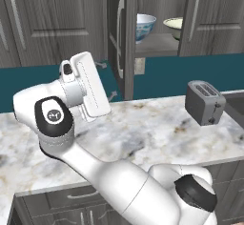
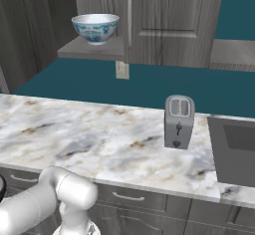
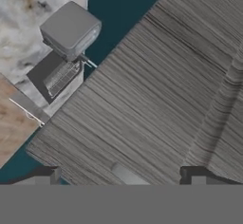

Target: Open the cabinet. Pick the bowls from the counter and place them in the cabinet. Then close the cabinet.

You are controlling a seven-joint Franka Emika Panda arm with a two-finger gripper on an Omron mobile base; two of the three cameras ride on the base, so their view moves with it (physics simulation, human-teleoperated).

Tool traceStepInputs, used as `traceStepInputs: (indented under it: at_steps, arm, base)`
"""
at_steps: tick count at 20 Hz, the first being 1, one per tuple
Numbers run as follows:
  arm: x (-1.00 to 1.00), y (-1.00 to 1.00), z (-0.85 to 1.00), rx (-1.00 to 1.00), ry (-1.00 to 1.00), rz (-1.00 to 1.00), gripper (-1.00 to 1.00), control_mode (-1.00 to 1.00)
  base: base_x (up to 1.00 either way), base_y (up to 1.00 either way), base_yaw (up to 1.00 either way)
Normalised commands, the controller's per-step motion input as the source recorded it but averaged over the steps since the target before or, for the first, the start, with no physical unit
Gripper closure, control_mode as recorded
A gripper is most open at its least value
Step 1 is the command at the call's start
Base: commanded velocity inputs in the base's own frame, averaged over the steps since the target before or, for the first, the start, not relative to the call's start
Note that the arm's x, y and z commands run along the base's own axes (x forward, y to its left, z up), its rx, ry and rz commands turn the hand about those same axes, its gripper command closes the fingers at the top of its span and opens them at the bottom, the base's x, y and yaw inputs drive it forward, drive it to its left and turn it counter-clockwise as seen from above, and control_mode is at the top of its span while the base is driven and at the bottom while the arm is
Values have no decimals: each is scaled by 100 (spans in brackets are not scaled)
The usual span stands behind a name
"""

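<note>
The cabinet (image 1: 209,24) stands with its left door (image 1: 123,38) swung out edge-on. Inside, on the shelf (image 2: 92,50), sit both bowls: the blue-patterned one (image 1: 145,26) (image 2: 95,27) and the cream-green one (image 1: 174,26), which is partly hidden by the right door (image 2: 174,20). My gripper (image 1: 107,80) hangs open and empty above the counter (image 1: 143,128), just left of the open door's outer face. In the hand view, the wood-grain door (image 3: 156,90) lies close ahead of my gripper (image 3: 123,175), with nothing between the fingertips.
A grey toaster (image 1: 205,102) (image 2: 179,122) (image 3: 71,28) stands on the counter (image 2: 74,129) to the right. A dark recessed sink (image 2: 236,149) lies at the far right. A wall outlet (image 1: 139,66) sits below the cabinet. Low drawers run under the counter's front edge.
</note>
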Motion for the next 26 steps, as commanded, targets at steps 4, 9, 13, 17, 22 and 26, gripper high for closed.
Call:
traceStepInputs:
  at_steps: [4,9,13,17,22,26]
  arm:
    - [0,-6,1,0,0,-6,-100,-100]
    - [0,-13,4,0,0,-4,-100,-100]
    - [6,-23,2,0,0,0,-100,-100]
    - [13,-30,0,0,0,0,-100,-100]
    - [12,-25,0,-1,0,2,-100,-100]
    - [8,-23,8,-2,0,6,-100,-100]
  base:
    - [0,0,0]
    - [0,0,0]
    - [0,0,0]
    - [0,0,0]
    - [0,0,0]
    - [0,0,0]
